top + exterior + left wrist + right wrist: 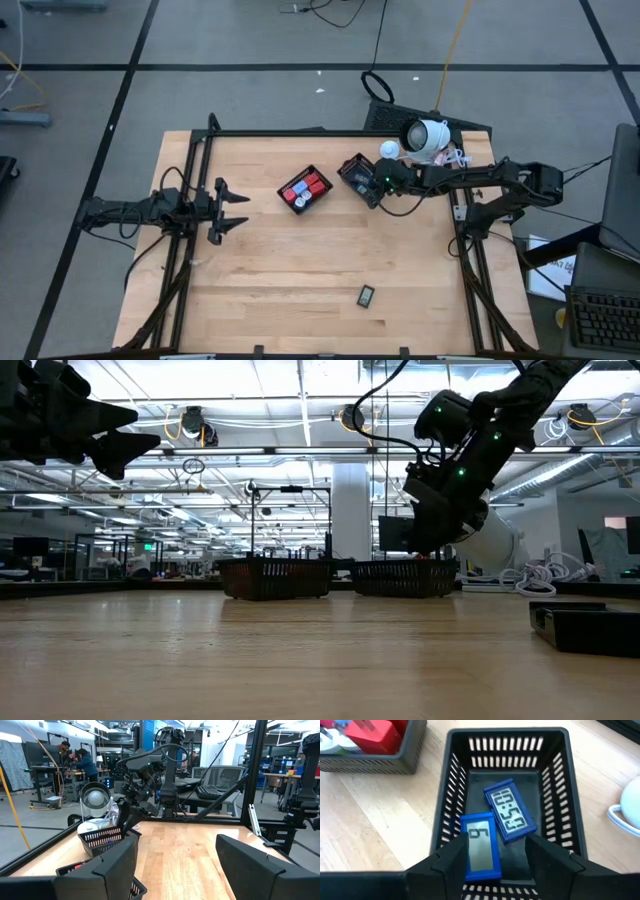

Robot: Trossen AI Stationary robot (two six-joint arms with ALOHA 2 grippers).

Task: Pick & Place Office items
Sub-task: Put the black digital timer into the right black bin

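Two black mesh baskets stand mid-table. The left basket (pixel 305 190) holds red blocks (pixel 375 732) and a pale blue piece. The right basket (pixel 555 785) holds two blue-framed flat display pieces. One (pixel 510 810) lies flat on its floor. The other (pixel 481 849) lies between the fingers of my right gripper (pixel 492 865), which hangs open over this basket (pixel 357 172), slanting down. A third dark rectangle (pixel 366 295) lies flat on the table near the front edge. My left gripper (pixel 232 210) waits open at the table's left, above the wood. My right gripper's jaws stand wider than the nearer display piece. One finger (pixel 451 857) covers the piece's long edge (pixel 465 845) in the wrist view, and I cannot tell whether it touches it. The other finger stands clear of it.
A white desk lamp (pixel 425 135) and loose cables (pixel 455 155) sit at the table's far right corner. Black frame rails (pixel 300 132) run along the far and side edges. Bare wood (pixel 300 260) spreads between the baskets and the front edge.
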